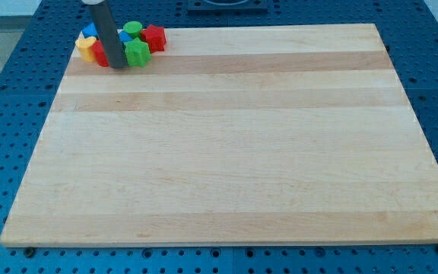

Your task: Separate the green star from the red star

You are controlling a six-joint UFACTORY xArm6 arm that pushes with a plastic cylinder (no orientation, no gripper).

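Green star and rod tip at the board's upper-left corner.

The green star (pixel 137 53) lay in a tight cluster of blocks at the view's top left, with my tip (pixel 117 65) just beside it at about 8 o'clock; the arm carried no claw, only the dark rod. A red block (pixel 154 37), its shape unclear, sat at 1 o'clock from the star, and a green round block (pixel 132 30) at 12 o'clock. At 9 o'clock, past the rod, were a red block (pixel 99 53), a yellow block (pixel 87 47) and a blue block (pixel 90 31) on the wooden board (pixel 234 152).
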